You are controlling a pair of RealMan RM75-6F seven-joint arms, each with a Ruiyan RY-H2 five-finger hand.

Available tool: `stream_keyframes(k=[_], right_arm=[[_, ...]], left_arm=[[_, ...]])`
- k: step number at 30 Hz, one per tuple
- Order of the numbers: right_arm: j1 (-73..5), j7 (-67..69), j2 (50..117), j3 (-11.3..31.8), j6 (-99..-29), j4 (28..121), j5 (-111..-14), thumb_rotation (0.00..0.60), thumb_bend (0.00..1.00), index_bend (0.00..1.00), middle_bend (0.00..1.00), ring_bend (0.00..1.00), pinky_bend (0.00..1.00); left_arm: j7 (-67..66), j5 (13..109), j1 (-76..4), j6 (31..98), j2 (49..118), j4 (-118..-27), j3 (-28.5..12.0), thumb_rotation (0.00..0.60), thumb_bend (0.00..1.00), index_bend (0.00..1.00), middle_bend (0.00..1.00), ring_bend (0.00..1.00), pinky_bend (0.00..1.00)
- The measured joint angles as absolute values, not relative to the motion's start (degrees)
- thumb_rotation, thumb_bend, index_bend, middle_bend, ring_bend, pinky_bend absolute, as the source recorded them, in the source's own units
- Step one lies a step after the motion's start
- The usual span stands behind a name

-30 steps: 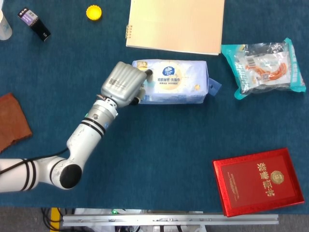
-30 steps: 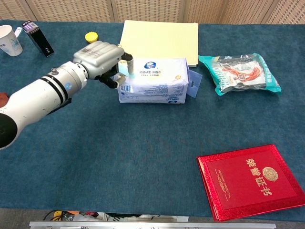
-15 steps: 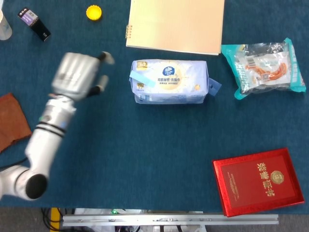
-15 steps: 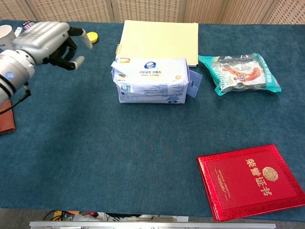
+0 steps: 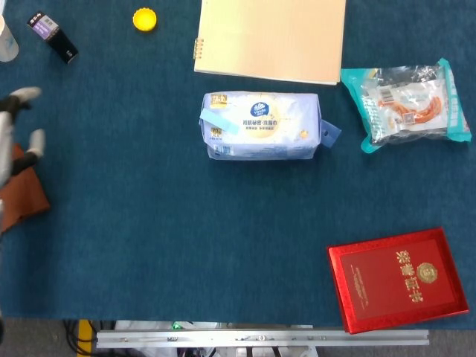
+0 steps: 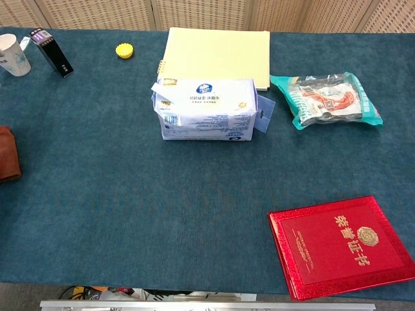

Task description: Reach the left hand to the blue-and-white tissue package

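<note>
At the far left edge of the head view, only blurred fingertips of the left hand show, spread apart and holding nothing, above a brown leather piece lying on the blue table cloth; the chest view does not show this hand at all. The right hand is in neither view. Well apart from the left hand, near the middle of the table, lies the blue-and-white tissue package, long side across, untouched. Just behind it is a spiral-bound notebook with a pale cover, and to its right a teal snack packet. A red booklet with gold lettering lies at the near right corner. At the far left back are a yellow bottle cap, a small black box and a paper cup.
</note>
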State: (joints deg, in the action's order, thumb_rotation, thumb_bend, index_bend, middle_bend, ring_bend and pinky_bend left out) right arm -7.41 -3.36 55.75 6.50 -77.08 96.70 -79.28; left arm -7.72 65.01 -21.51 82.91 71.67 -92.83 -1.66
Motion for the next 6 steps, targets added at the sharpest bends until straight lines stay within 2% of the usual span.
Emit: stream_keyframes(k=[6], right_arm=[[-8.7,-3.8,56.9,6.1,-76.7,96.4,-81.9,0.6,0.32,0.38,0.38,0.28,0.32]], left_arm=[[-5.6,66.8,-15.0,86.9,69.6,-92.4,0.4,0.6,0.42,0.24,0.35,0.35,0.43]])
